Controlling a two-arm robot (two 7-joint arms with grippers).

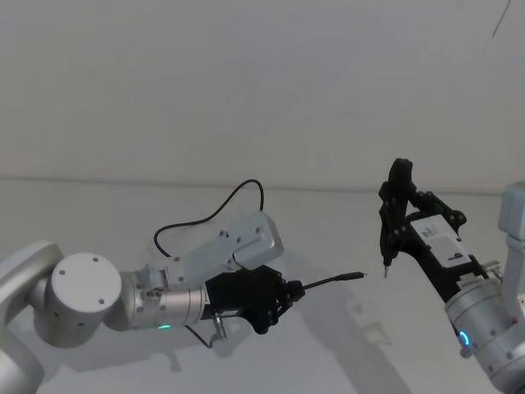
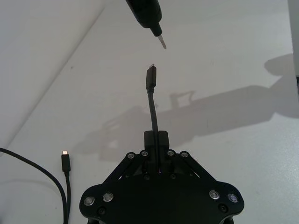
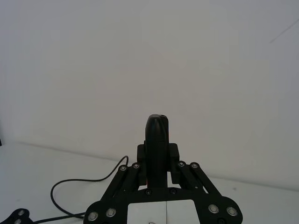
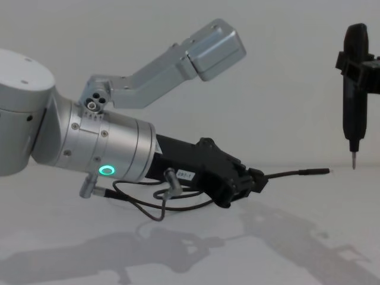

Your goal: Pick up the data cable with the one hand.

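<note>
Closest to my wrist lens, my left gripper [image 2: 155,140] is clamping the data cable [image 2: 152,100] a little way behind its plug [image 2: 150,77]. Both fingers are pinching the cord, so a short length is sticking straight out ahead of me. Seen from the chest, that length is reaching forward clear of the table [image 4: 297,249] and hardly drooping, so over a short span the cord is behaving fairly stiff. Over its long run I am judging it limp and springy. The rest is trailing behind my wrist in a loose curl across the surface and ending in a second plug [image 2: 66,162] lying flat.

It is looking very light, so I am expecting almost no load on my fingers, only a slight drag once the tail is coming up. The jacket is looking thin and smooth, and it could be sliding through a slack pinch. Taking hold close to the plug, on the cord rather than on the metal tip, is seeming the right place to me, with firm but not crushing pressure.

My right gripper [image 1: 408,215] is standing off to the side, closed round a slim black pointed tool [image 4: 354,101]. Its tip is hovering near the free plug, not touching it. Dark wiring [image 4: 148,208] with silver elbows is hanging under my left wrist; it is part of the arm, not the cable.
</note>
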